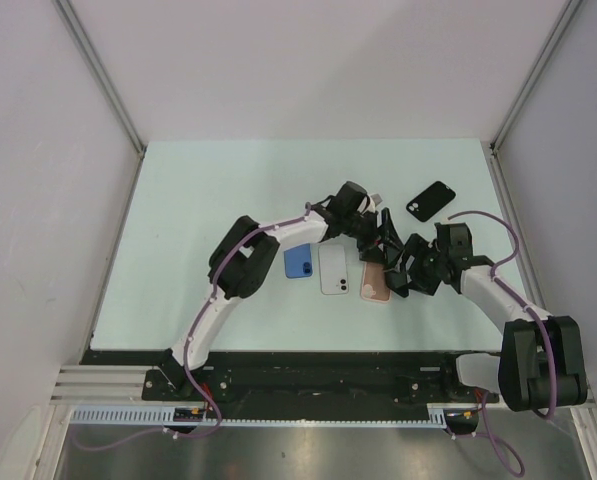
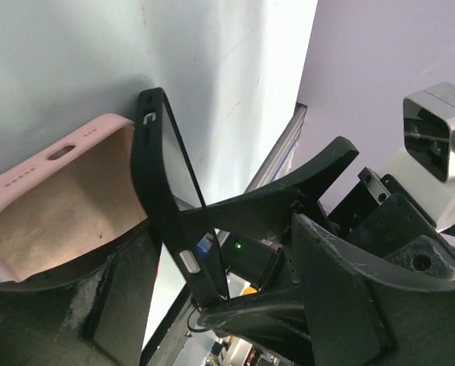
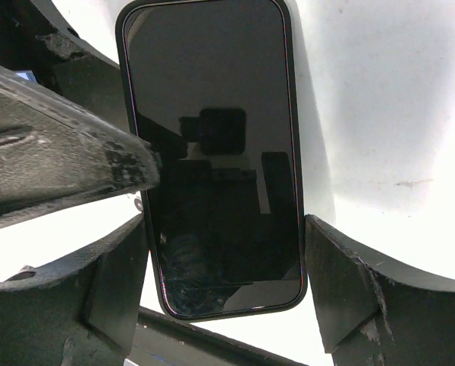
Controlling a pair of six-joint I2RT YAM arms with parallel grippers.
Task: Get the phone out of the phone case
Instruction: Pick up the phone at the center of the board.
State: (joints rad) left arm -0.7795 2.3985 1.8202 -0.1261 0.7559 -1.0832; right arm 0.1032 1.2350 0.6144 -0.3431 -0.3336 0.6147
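bright, even light with soft shadows; the phone [image 3: 212, 114] glass shows reflections.

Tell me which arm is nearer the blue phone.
Left. The left arm runs just beyond the blue phone; the right arm sits to its right, past the white phone and pink case.

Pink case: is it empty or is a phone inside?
Empty. The pink case shows its bare lining, and the black phone stands on edge beside it.
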